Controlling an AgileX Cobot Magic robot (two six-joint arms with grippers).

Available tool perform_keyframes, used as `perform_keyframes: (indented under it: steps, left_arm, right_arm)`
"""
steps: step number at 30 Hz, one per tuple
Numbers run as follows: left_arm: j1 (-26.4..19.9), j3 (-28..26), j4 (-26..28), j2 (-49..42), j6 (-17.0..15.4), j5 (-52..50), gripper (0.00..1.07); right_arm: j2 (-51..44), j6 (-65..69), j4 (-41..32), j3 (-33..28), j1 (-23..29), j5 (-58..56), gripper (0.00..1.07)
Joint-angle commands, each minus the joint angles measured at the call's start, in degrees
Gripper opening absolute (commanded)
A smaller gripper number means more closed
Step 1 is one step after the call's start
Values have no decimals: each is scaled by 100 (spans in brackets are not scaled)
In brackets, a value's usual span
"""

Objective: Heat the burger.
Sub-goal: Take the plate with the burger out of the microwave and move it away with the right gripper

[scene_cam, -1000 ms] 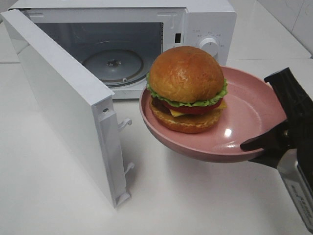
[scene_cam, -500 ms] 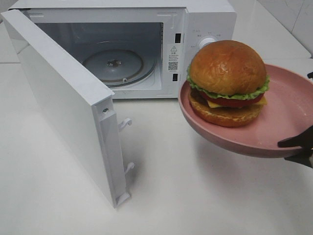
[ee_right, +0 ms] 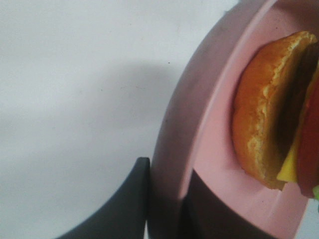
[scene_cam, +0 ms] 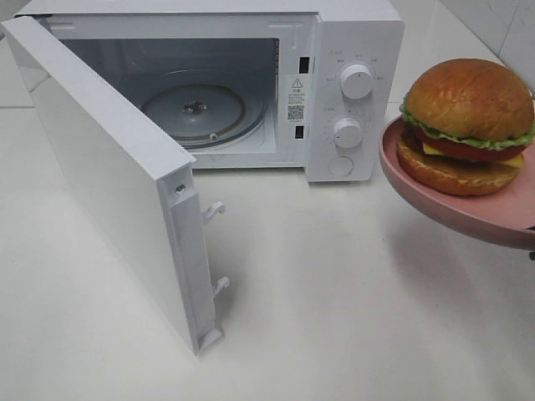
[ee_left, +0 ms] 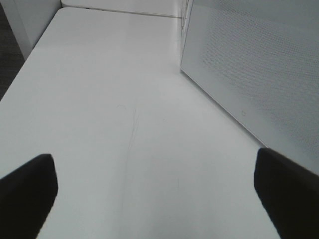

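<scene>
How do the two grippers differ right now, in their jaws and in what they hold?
The left gripper stands wide open with nothing between its jaws, only the bare white table below it. The right gripper is shut on the rim of the pink plate, which carries the burger in the air, right of the open microwave. The left gripper hangs near the microwave door. Both have dark fingers.

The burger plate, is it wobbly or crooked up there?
A bit crooked. The pink plate hangs in the air right of the microwave, pinched at its rim by the right gripper, and it tilts. The burger sits near the plate's left edge. Nothing has spilled.
</scene>
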State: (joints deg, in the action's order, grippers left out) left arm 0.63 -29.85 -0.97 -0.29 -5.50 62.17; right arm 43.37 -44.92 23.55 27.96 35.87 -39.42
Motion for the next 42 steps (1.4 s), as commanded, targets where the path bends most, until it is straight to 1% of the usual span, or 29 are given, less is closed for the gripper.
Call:
perform_keyframes:
  steps: [1, 2, 4, 5, 6, 7, 9, 12, 14, 17, 19, 22, 24, 31, 32, 34, 35, 42]
  left_arm:
    - [0, 11, 6, -86, -29, -74, 100]
    - [0, 11, 6, -86, -29, -74, 100]
    - [0, 11, 6, -86, -29, -74, 100]
    - [0, 11, 6, -86, -29, -74, 100]
    - [0, 11, 6, -86, -29, -74, 100]
    - [0, 11, 6, -86, -29, -74, 100]
    - [0, 11, 6, -86, -29, -74, 100]
    - [0, 11, 6, -86, -29, -74, 100]
    - [0, 11, 6, -86, -29, -74, 100]
    - [0, 11, 6, -86, -29, -74, 100]
    - [0, 11, 6, -86, -29, -74, 100]
    - [0, 11, 6, -86, -29, -74, 100]
    - [0, 11, 6, -86, -29, -74, 100]
    - [0, 11, 6, -86, -29, -74, 100]
    - [0, 11, 6, -86, -29, -74, 100]
    - [0, 11, 6, -86, -29, -74, 100]
    - [0, 11, 6, -86, -29, -74, 100]
    - [0, 11, 6, -86, -29, -74, 100]
  right_arm:
    - [-92, 670, 430, 69, -6, 120, 0]
    - [-92, 670, 430, 69, -6, 120, 0]
    - [-92, 1134, 722, 69, -6, -74, 0]
    - [-92, 1134, 722, 69, -6, -74, 0]
    - [-92, 1467, 951, 69, -6, -195, 0]
    - [-92, 1467, 951, 69, -6, -195, 0]
    - [-92, 1902, 1238, 69, -6, -384, 0]
    - [-92, 2028, 1318, 69, -6, -447, 0]
    - [-80, 2561, 1564, 69, -6, -659, 0]
    - [-40, 2853, 1702, 69, -6, -751, 0]
    - [17, 3266, 1965, 69, -6, -928, 0]
    - [69, 3621, 2149, 69, -6, -1043, 0]
    - [92, 3741, 2160, 69, -6, -1112, 0]
    - [602, 4492, 2326, 132, -6, -1553, 0]
    - [745, 4819, 2326, 229, -6, -1599, 0]
    - [825, 4996, 2332, 281, -6, -1650, 0]
    - [1031, 5283, 2389, 361, -6, -1776, 0]
    - [1662, 5930, 2527, 665, -6, -2189, 0]
